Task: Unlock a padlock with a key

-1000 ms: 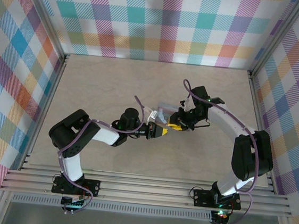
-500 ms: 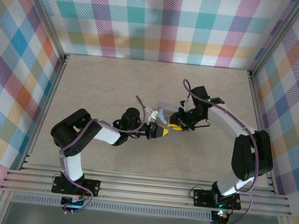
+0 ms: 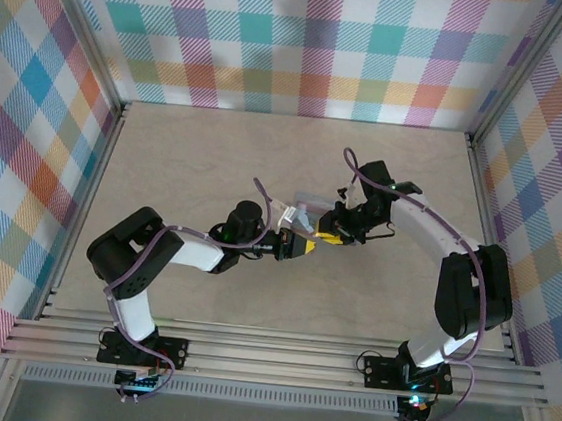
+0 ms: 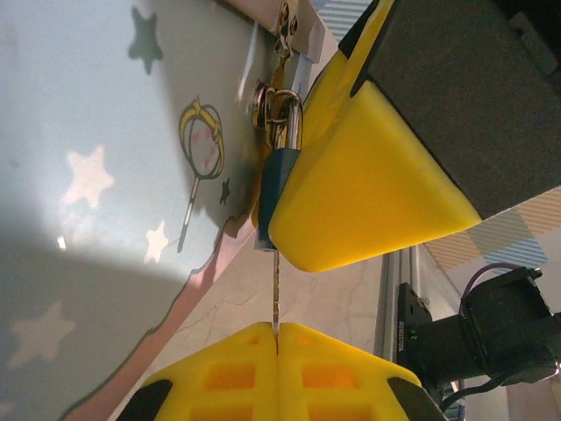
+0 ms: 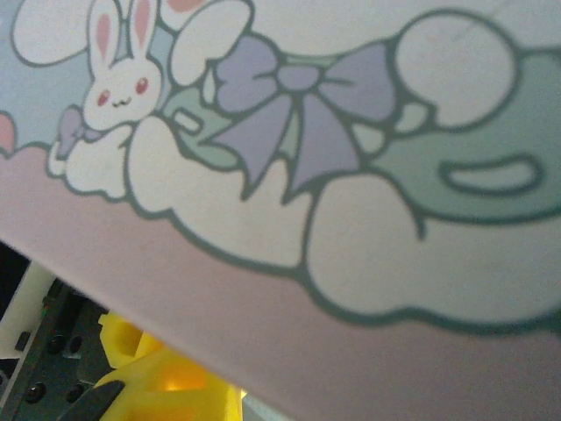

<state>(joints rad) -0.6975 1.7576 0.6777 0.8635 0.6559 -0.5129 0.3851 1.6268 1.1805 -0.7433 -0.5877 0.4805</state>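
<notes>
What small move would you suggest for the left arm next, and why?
Probably ease the left gripper slightly toward the padlock: it is shut on the key, whose blade tip meets the lock's underside with much blade showing, while the right gripper lies against the lock.

Dark blue padlock (image 4: 277, 189), silvery key (image 4: 275, 294), yellow left tool (image 4: 277, 342), pale blue starry tin (image 4: 105, 175), pastel plaid walls (image 3: 319, 44).

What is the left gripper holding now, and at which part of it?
The key, pinched at its head end in the shut left gripper; its thin blade reaches the underside of the padlock.
</notes>
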